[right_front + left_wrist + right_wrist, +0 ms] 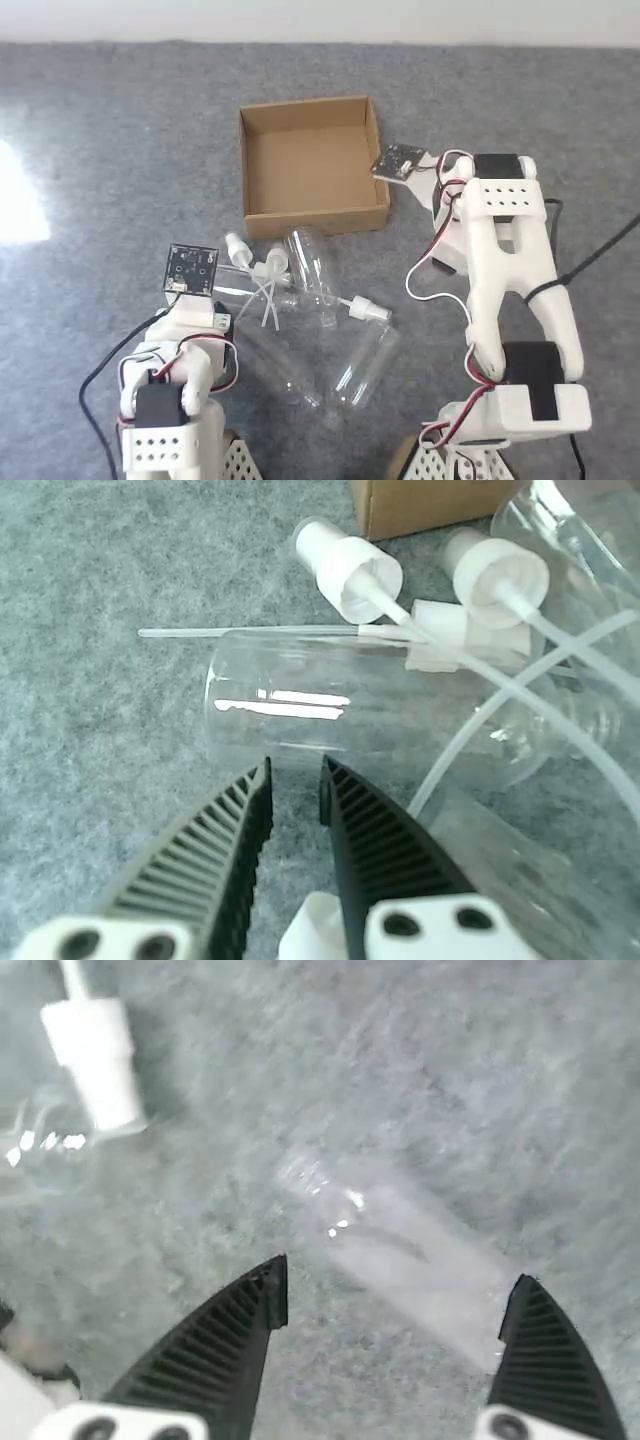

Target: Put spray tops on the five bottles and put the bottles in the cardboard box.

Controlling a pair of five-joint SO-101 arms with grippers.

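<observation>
Grey felt-like cloth covers the tabletop, and the cardboard box stands at its far side with no bottle in it yet. Between the two arms lie clear bottles and white spray tops in a loose heap. The left claw is almost closed, with only a thin gap between its jaws, and it holds nothing. Just in front of its tips lies the nearest bottle, with its long axis crosswise to the claw. Behind it rest two loose tops, their thin tubes crossing over it. The right claw is wide open and also holds nothing. A second bottle lies on the cloth under it, between the jaws but diagonal to them, with another top near. I judge the left arm is nearer to the loose tops, and its claw must open before it takes anything. I can read no label or writing on the bottles or the box.
</observation>
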